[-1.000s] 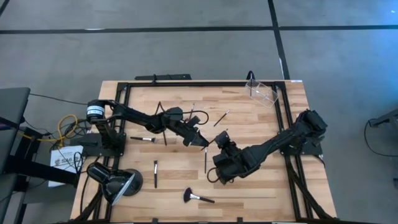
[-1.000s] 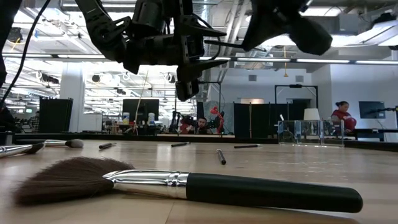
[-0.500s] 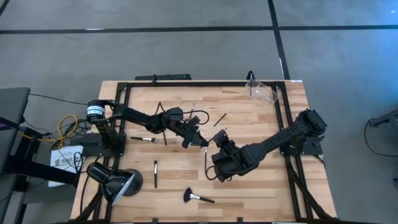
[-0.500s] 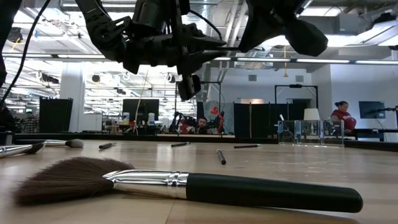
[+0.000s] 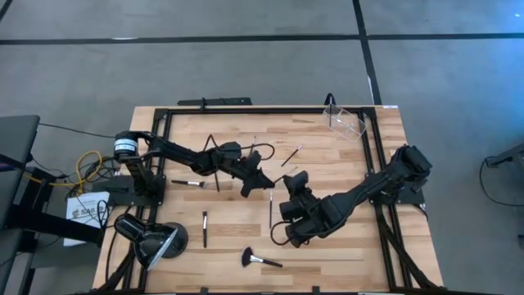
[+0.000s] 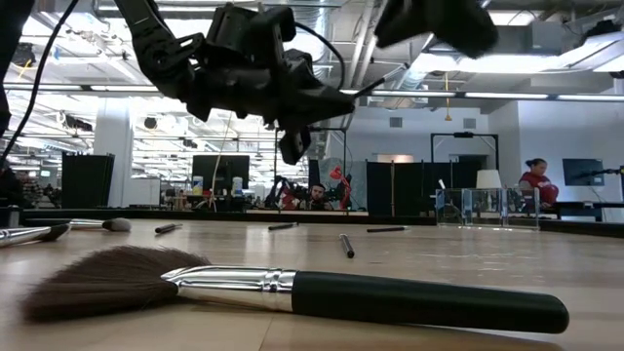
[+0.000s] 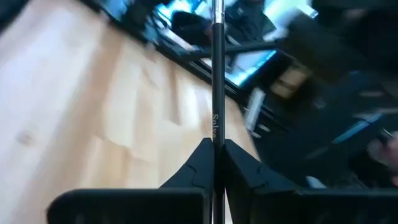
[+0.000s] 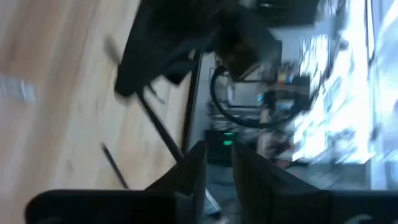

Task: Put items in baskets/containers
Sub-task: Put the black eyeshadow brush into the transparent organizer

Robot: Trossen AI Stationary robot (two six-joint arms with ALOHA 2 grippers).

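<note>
We are seeing very little of the task done: the clear holder point(image 5: 345, 120) at the far right corner of the tabletop point(image 5: 327, 254) is looking empty, though its see-through walls are making that hard to confirm. The left claw point(image 5: 264, 183) is pinching a thin brush point(image 7: 216, 118) between fingers pressed together, holding it in the air above mid-tabletop. The right claw point(image 5: 292, 182) is hanging just beside it; in its wrist view we are seeing a narrow gap between its fingers with nothing in them.

We are counting several brushes lying loose: the fluffy brush point(image 5: 259, 260) near the front edge, one slim brush point(image 5: 205, 228) by the black lamp point(image 5: 151, 239), one point(image 5: 271, 210) just beside the right arm, another point(image 5: 189, 183) under the left arm, and one point(image 5: 291, 155) toward the far side.

For room, we are judging the stretch between the claws and the holder as fairly open, with the right arm crossing beside it. The holder is sitting right at the frame rail point(image 5: 370, 139), so the edge is leaving little slack there. The two claws are crowding each other at the centre.
</note>
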